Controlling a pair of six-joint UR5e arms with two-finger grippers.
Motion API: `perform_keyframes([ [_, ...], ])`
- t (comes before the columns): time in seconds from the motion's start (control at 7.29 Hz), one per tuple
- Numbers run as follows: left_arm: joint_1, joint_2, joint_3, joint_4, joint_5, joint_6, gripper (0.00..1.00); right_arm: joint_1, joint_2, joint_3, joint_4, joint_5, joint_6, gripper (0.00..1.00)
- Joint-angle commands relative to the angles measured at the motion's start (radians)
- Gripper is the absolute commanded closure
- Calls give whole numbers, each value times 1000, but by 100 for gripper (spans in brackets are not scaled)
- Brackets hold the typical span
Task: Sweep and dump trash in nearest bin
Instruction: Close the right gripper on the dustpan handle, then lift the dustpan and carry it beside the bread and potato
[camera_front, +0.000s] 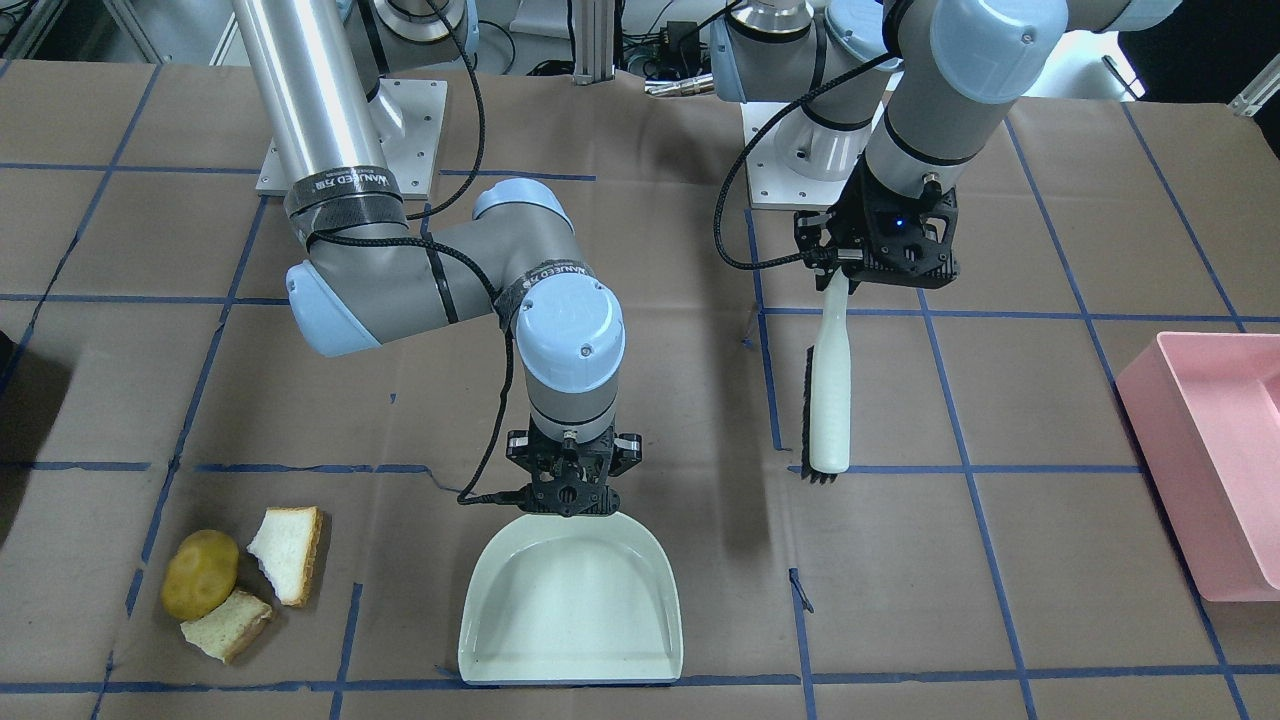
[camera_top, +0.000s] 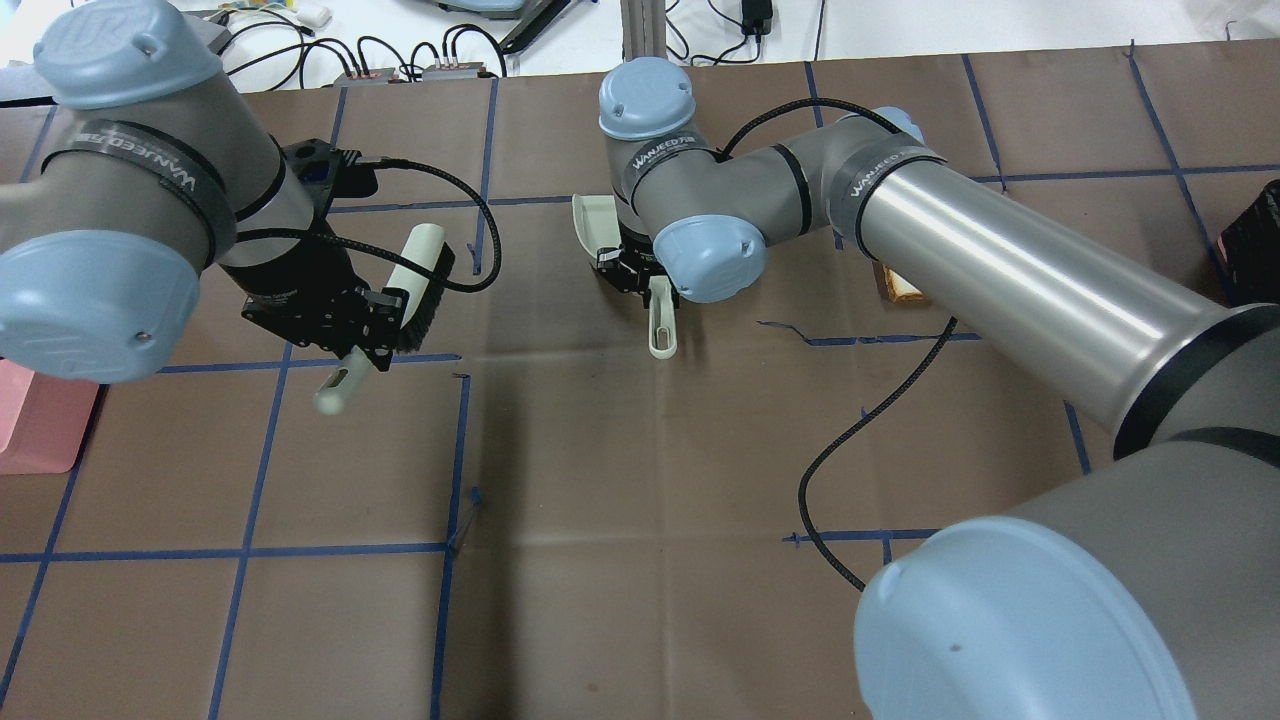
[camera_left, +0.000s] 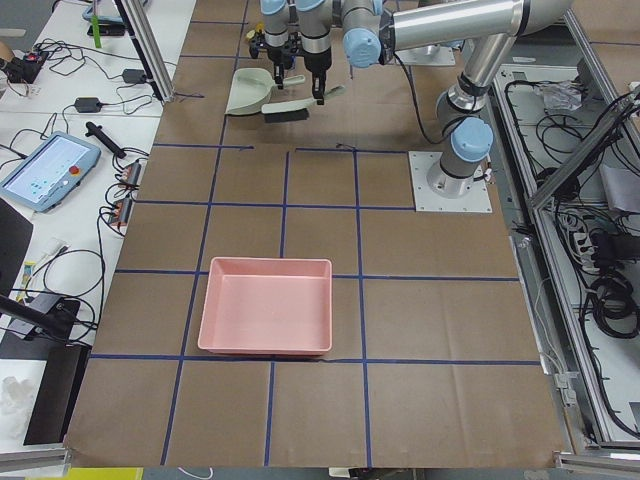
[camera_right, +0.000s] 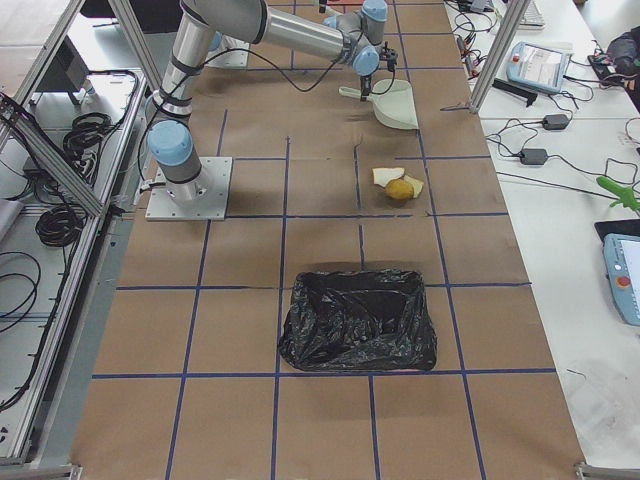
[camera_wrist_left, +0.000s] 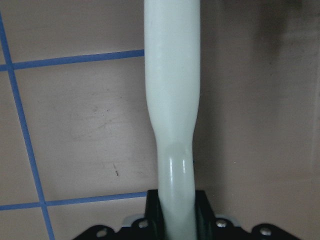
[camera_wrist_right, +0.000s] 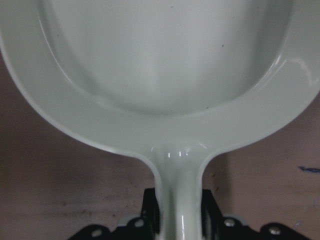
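The trash lies in the front-facing view's lower left: a yellow-brown potato-like lump (camera_front: 200, 573) beside two bread pieces (camera_front: 288, 553) (camera_front: 228, 625). My right gripper (camera_front: 568, 497) is shut on the handle of a white dustpan (camera_front: 572, 610), about a grid square from the trash. The right wrist view shows the dustpan (camera_wrist_right: 170, 65) empty. My left gripper (camera_front: 838, 275) is shut on the handle of a white brush (camera_front: 829, 390) with black bristles, well to the dustpan's other side. The brush handle (camera_wrist_left: 172, 100) runs down the middle of the left wrist view.
A pink bin (camera_front: 1210, 470) stands at the table's end on my left side. A black bag-lined bin (camera_right: 358, 318) stands on my right side, beyond the trash (camera_right: 398, 184). The brown paper tabletop has blue tape grid lines. A cable loops by the right arm.
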Motion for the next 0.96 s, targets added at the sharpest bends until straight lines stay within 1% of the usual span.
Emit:
perform_keyframes([
  [0.0, 0, 5, -1, 1, 0, 7, 100, -3, -16, -19, 22, -1, 0, 89],
  [0.27, 0, 3, -1, 1, -4, 0, 100, -4, -60, -68, 130, -3, 0, 89],
  [0.55, -3, 8, -1, 1, -5, 0, 100, -19, -94, -96, 205, -10, 0, 89],
  [0.69, -3, 9, -1, 1, -5, 0, 100, -54, -123, -104, 263, -10, -15, 89],
  [0.82, -5, 11, -1, 1, -8, 0, 100, -97, -154, -93, 294, -10, -93, 89],
])
